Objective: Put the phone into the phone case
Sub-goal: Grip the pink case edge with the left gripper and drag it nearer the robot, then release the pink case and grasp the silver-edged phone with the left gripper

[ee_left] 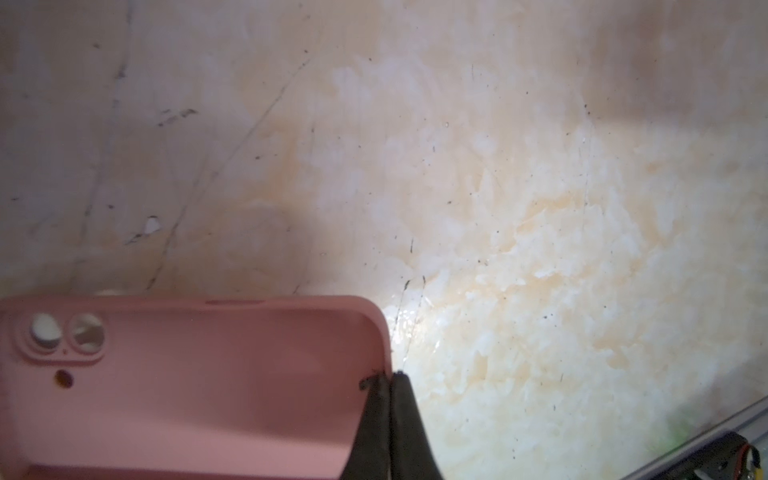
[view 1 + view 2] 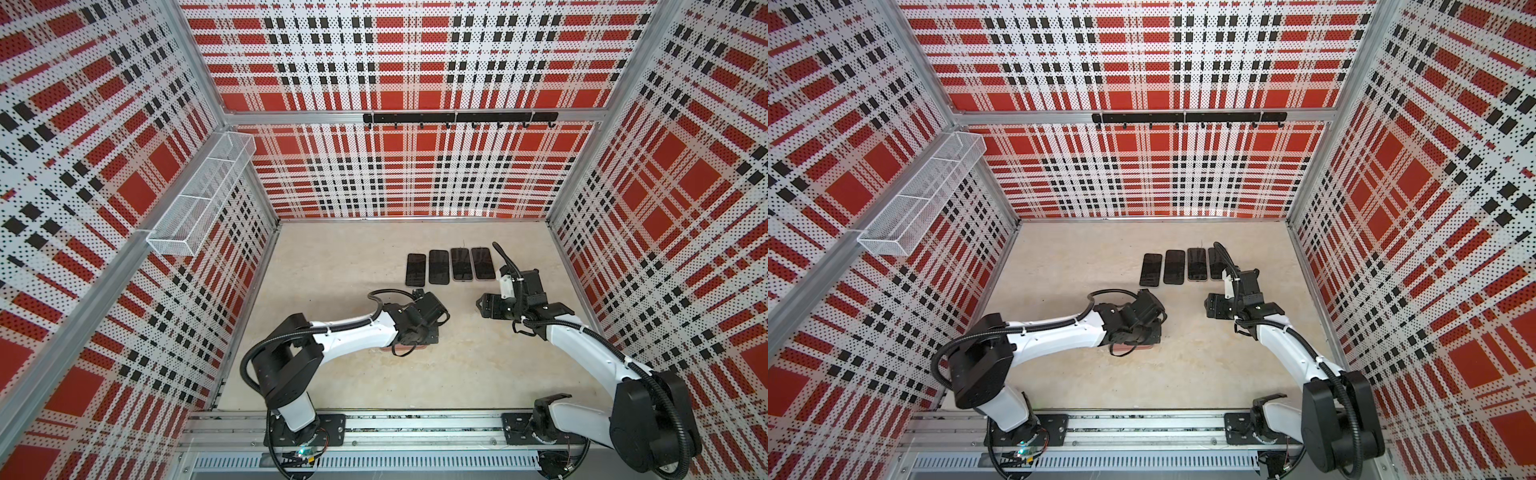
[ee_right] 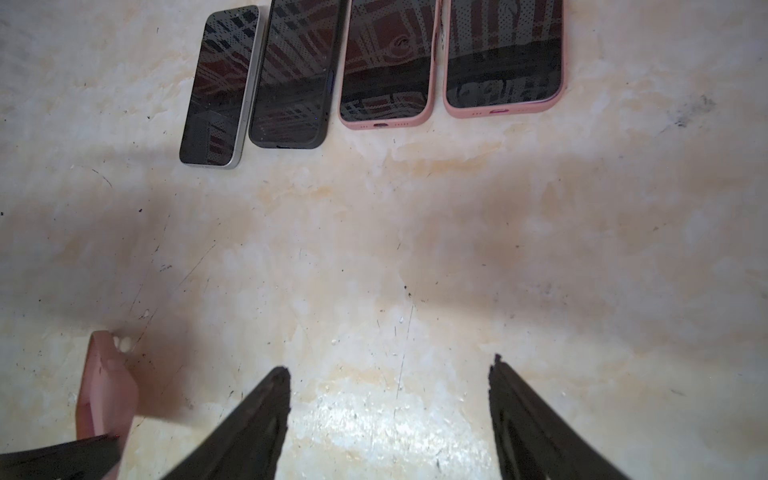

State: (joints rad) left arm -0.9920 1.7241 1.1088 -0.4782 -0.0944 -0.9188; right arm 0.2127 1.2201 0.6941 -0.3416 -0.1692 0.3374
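Beige marbled tabletop (image 2: 353,270), red-plaid walls (image 2: 395,166) all round. Left gripper (image 1: 388,378): jaws pinched tight on a side wall of the empty pink silicone phone case (image 1: 208,386), near mid-table. Right gripper (image 3: 390,363): jaws spread wide, empty, above bare surface. Uncased silver-edged phone (image 3: 216,91) lies screen up at the left end of a four-phone row (image 2: 460,266) toward the back wall, beside a black-cased phone (image 3: 295,79).

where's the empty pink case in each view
Top views: case sits near the centre, below the phones; only a pink sliver shows.
Left wrist: lower left, filling that corner, its rim pinched by the shut left pincer.
Right wrist: lower left edge, seen end-on.
Shared landmark: the phone row, beyond the case; it is not in the left wrist view.
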